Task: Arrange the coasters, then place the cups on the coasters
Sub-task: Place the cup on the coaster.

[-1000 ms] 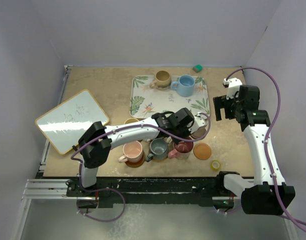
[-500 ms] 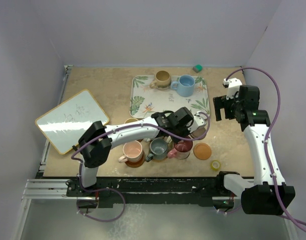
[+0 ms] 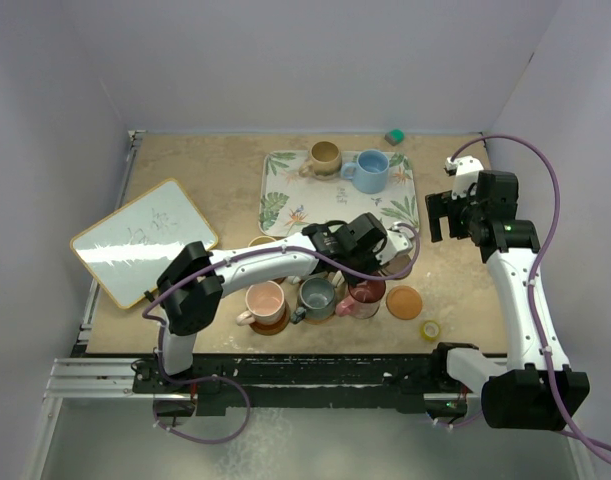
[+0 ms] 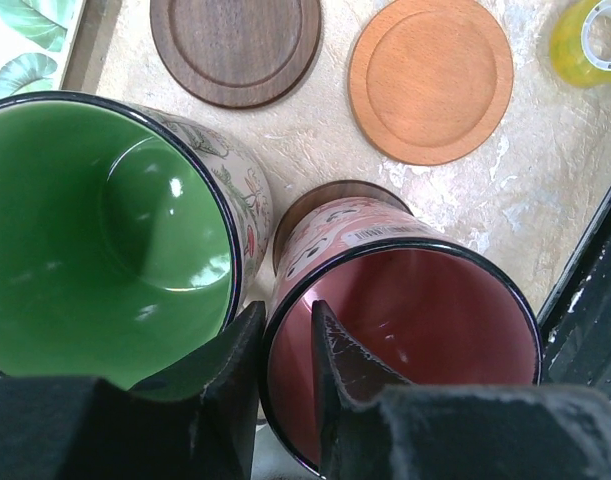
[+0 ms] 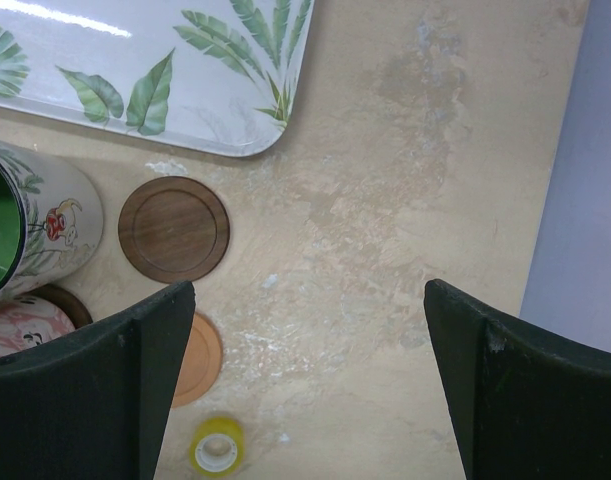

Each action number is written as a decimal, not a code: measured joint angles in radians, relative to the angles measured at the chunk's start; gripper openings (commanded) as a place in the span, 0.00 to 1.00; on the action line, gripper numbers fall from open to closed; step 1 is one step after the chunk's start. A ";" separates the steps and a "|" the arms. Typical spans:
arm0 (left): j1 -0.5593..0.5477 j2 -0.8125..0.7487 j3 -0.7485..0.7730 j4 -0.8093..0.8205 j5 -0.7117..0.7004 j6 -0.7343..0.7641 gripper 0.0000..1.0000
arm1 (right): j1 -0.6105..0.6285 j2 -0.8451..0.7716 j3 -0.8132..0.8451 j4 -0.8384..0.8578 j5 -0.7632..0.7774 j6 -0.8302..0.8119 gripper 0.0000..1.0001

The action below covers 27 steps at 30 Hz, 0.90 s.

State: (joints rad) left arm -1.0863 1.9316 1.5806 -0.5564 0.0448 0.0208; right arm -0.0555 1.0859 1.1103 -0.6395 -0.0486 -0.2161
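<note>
Left hand (image 4: 288, 320): the jaws stand narrow, astride the rim of the dark red cup (image 4: 405, 330), with one finger inside the cup and the other outside. I see a sliver of the cup's inner wall between the rim and the inside finger, so I record the jaws as slightly parted and not clamped.

Dark red cup: upright on a dark brown coaster (image 4: 330, 195), whose edge shows at the cup's foot. It stands just beside the green cup (image 4: 105, 250), and the outside finger sits between the two.

Right hand (image 5: 305, 385): the jaws are wide and hold nothing. It hangs over bare table to the right of the tray (image 5: 185, 90).

Free coasters: a second dark coaster (image 5: 174, 228) lies bare near the tray's corner, just beside the green cup. An orange coaster (image 3: 404, 302) lies bare on the near side of it, apart from it, with the tape roll (image 3: 430, 330) nearer still.

Other cups: the pink cup (image 3: 265, 300) and grey cup (image 3: 315, 293) stand in the near row, left of the dark red one. The tan cup (image 3: 323, 157) and blue cup (image 3: 370, 170) stand on the tray. A whiteboard (image 3: 145, 240) lies at the left.
</note>
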 measured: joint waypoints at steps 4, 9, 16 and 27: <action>0.000 0.000 0.002 0.000 0.007 0.000 0.26 | 0.000 0.000 0.000 -0.002 0.000 0.000 0.98; 0.000 -0.004 0.006 -0.003 0.023 0.000 0.28 | 0.000 0.000 0.000 -0.003 -0.004 0.000 0.98; 0.000 -0.053 0.006 -0.007 0.057 0.018 0.33 | 0.000 0.000 0.000 -0.005 -0.017 0.000 0.98; 0.004 -0.267 0.005 0.019 0.013 0.103 0.50 | 0.000 -0.014 0.000 -0.005 -0.027 -0.003 0.98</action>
State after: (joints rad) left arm -1.0824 1.6650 1.5860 -0.5373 0.0578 0.1242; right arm -0.0555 1.0714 1.1103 -0.6441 -0.0757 -0.2195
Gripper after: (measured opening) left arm 0.449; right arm 0.979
